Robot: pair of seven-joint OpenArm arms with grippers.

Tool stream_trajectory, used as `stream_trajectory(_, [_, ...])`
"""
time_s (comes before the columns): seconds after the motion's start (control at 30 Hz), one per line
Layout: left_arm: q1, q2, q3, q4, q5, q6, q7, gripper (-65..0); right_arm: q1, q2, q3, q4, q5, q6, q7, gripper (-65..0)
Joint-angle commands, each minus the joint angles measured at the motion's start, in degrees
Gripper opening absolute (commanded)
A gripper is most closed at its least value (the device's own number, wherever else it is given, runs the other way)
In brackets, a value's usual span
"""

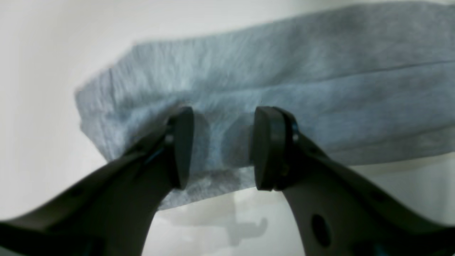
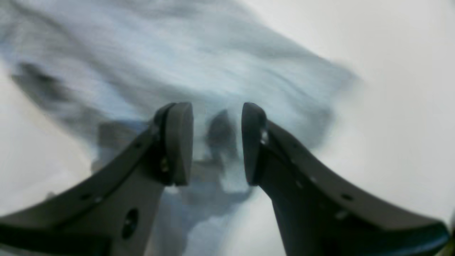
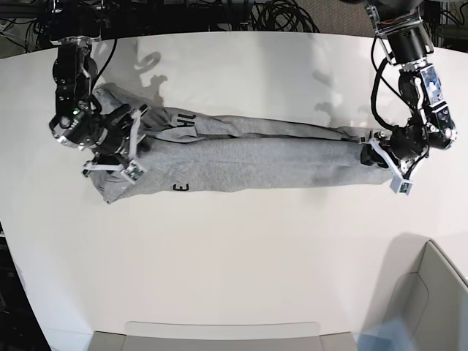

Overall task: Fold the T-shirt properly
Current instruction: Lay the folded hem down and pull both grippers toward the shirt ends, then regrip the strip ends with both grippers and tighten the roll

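The light grey T-shirt (image 3: 248, 161) lies pulled into a long, taut band across the white table (image 3: 234, 256). Bits of black lettering (image 3: 181, 188) show near its wider end. My left gripper (image 3: 380, 157) is at the narrow end on the base view's right. In the left wrist view its pads (image 1: 224, 145) are shut on nothing in front of the T-shirt (image 1: 284, 71), well above the table. My right gripper (image 3: 121, 146) sits at the wide end. Its fingers (image 2: 217, 142) are part open, with a blurred stretch of the T-shirt (image 2: 177, 53) beyond them.
A grey bin (image 3: 431, 292) stands at the near right corner. A flat grey tray (image 3: 219, 336) runs along the table's near edge. Black cables (image 3: 278, 14) hang behind the far edge. Bare white tabletop lies in front of the shirt.
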Motion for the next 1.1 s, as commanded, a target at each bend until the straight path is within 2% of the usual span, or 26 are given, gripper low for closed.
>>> stream_trajectory(0.0, [-0.9,-1.1,-0.3,-1.0,-0.5,0.0,-1.6,-54.7,0.4,0.3,-1.2,0.6,0.6,1.0,0.9,-41.9])
stream_trajectory(0.13, [-0.9,-1.8,0.3,-8.9,-0.4,0.0,-6.5,-54.5,0.3,-0.4,-4.3,-5.2,0.1,1.0,1.0,-41.9])
stream_trajectory(0.23, [-0.6,-3.0,-0.1,-12.0,-0.4,0.0,-7.4,-54.7,1.3,-0.5,-4.0,-10.2,-4.5,1.0,2.6,-41.9])
stream_trajectory(0.33, [0.7,-5.1,-0.3,-12.0,-0.4,0.0,-7.4,-54.7,2.2,-0.7,1.2,-13.7,-9.0,1.0,5.9,-41.9])
stream_trajectory(0.4, [2.5,-6.9,-0.3,-11.9,-0.4,0.0,-7.4,-54.7,4.2,-1.5,6.3,-15.3,-10.3,1.0,6.0,-41.9])
stream_trajectory(0.47, [3.2,-7.4,-0.4,-11.9,-0.4,0.0,-7.5,-54.7,5.1,-1.6,8.6,-16.0,-11.1,1.0,6.0,-41.9])
stream_trajectory(0.67, [3.5,-7.4,-0.5,-11.7,-0.5,0.0,-7.5,-54.7,4.9,-2.0,5.3,-15.8,-11.1,1.0,6.0,-41.9])
stream_trajectory(0.77, [3.4,-7.3,-0.6,-7.2,-0.7,0.0,-7.1,-54.7,4.9,-3.0,5.2,-15.8,-11.1,1.0,6.0,-41.9])
stream_trajectory(0.83, [3.9,-6.9,-3.1,-1.6,-0.8,0.0,-6.5,-54.7,4.8,-3.1,5.2,-15.8,-11.1,1.0,6.0,-41.9])
stream_trajectory(0.93, [5.2,-5.3,-7.4,5.1,-0.6,-0.5,-2.0,-54.7,4.9,-3.1,5.4,-15.8,-11.1,1.0,6.0,-41.9])
stream_trajectory(1.07, [7.7,-3.6,-8.1,12.3,-0.6,-0.6,1.3,-54.8,4.9,-3.0,5.2,-15.8,-11.1,1.0,6.0,-41.9])
